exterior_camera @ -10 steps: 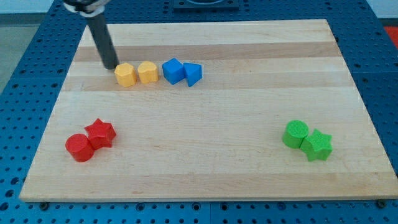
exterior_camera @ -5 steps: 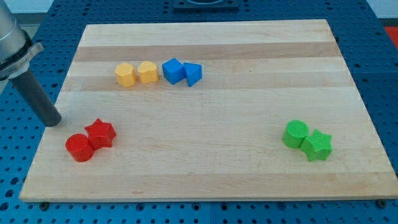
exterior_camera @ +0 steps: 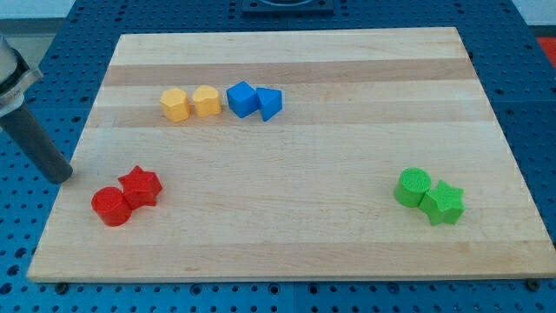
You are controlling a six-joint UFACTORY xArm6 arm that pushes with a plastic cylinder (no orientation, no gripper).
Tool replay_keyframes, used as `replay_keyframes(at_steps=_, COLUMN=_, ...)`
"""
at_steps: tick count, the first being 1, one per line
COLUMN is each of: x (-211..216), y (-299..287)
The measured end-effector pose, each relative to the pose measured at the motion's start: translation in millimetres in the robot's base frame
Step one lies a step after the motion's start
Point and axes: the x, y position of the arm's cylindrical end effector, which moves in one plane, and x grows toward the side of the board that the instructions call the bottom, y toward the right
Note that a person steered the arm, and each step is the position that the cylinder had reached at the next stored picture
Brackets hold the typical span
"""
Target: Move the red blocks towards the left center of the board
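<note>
A red cylinder [exterior_camera: 110, 206] and a red star [exterior_camera: 140, 186] sit touching each other at the board's lower left. My tip [exterior_camera: 61, 176] is at the board's left edge, to the left of and slightly above the red blocks, not touching them. The rod slants up to the view's left edge.
Two yellow blocks [exterior_camera: 175, 104] [exterior_camera: 206, 101] and two blue blocks [exterior_camera: 241, 98] [exterior_camera: 269, 103] form a row near the top left. A green cylinder [exterior_camera: 413, 186] and green star [exterior_camera: 443, 203] sit at the lower right. The wooden board [exterior_camera: 304, 235] lies on a blue pegboard.
My tip has moved from beside the yellow blocks down and left to the board's left edge, and shifted a little further left and down in the last half second. No block has moved.
</note>
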Motion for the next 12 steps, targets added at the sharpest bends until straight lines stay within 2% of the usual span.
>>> replay_keyframes(at_steps=3, x=-2, y=3)
replay_keyframes(at_steps=6, x=71, y=10)
replay_keyframes(at_steps=7, x=82, y=46)
replay_keyframes(at_steps=8, x=74, y=85)
replay_keyframes(at_steps=9, x=43, y=116)
replay_keyframes(at_steps=11, x=52, y=166)
replay_keyframes(at_steps=12, x=12, y=156)
